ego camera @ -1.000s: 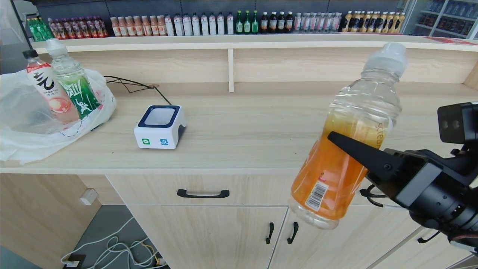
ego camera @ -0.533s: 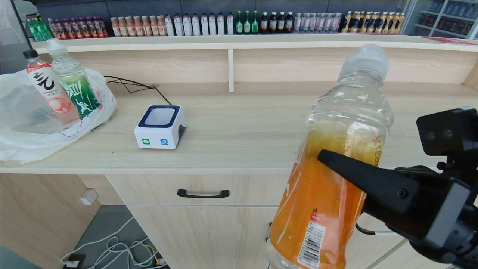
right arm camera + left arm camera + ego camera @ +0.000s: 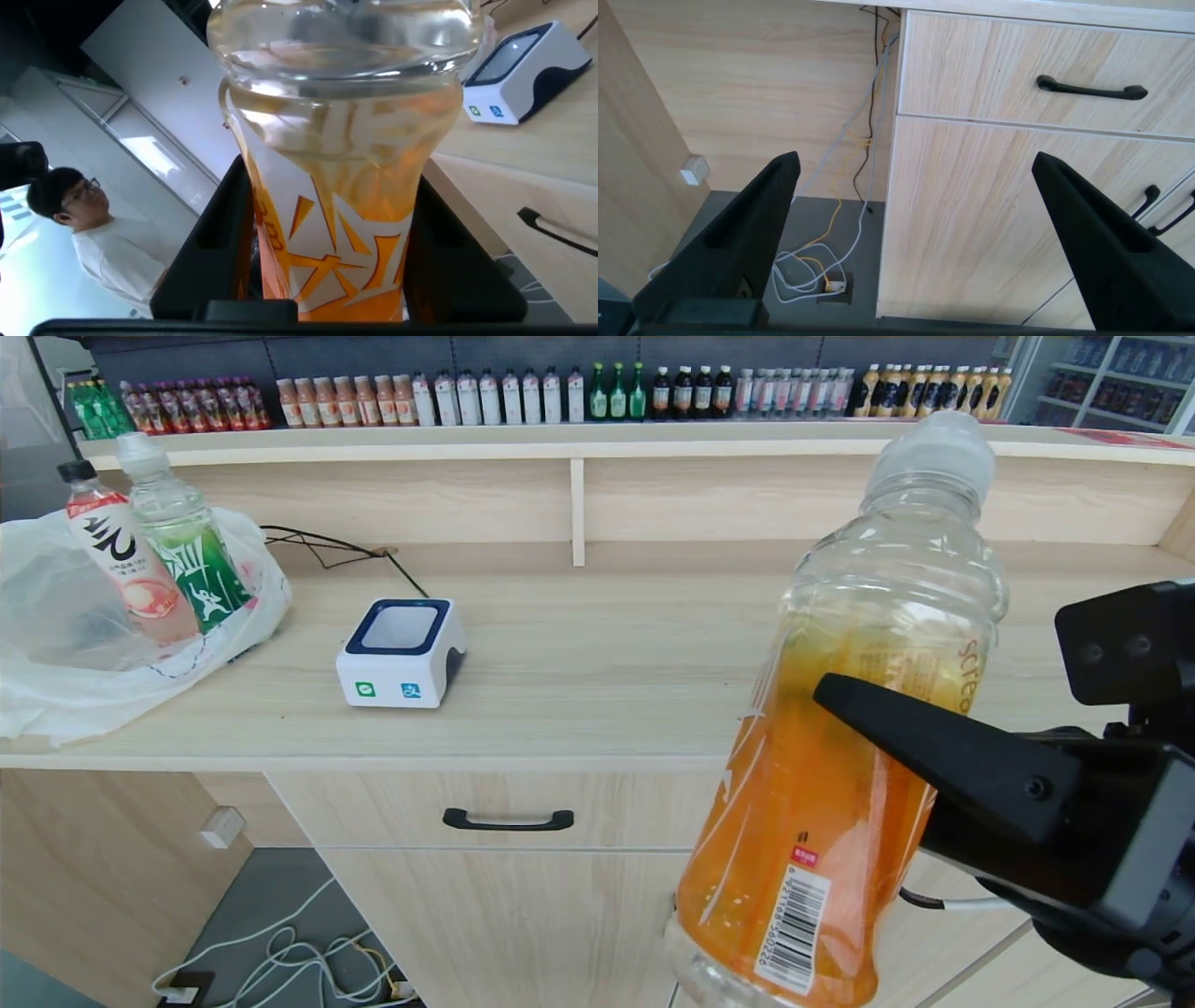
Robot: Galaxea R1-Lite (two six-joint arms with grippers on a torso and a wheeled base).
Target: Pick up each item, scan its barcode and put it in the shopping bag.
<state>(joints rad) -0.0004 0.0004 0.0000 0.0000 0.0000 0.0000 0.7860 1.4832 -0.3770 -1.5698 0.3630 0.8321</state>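
Note:
My right gripper [image 3: 864,775] is shut on a clear bottle of orange drink [image 3: 840,756], held tilted in the air in front of the counter edge at the right, cap up, barcode label [image 3: 792,938] facing the head camera. In the right wrist view the orange bottle [image 3: 336,177] sits between both black fingers [image 3: 210,243]. The white scanner [image 3: 401,651] with a dark-rimmed window stands on the counter [image 3: 597,663], left of the bottle. At the far left the white shopping bag [image 3: 84,616] holds a pink bottle [image 3: 117,555] and a green bottle [image 3: 182,537]. My left gripper [image 3: 915,243] hangs open below the counter, facing the cabinet fronts.
A black cable [image 3: 327,551] runs from the scanner to the back wall. A raised shelf [image 3: 597,439] with several drink bottles lines the back. Drawer handle [image 3: 507,819] and cabinet doors are below the counter; loose cables [image 3: 280,961] lie on the floor.
The right gripper brought the orange bottle closer to the head camera and lower, then raised it slightly. The bottle stands more upright than a second ago.

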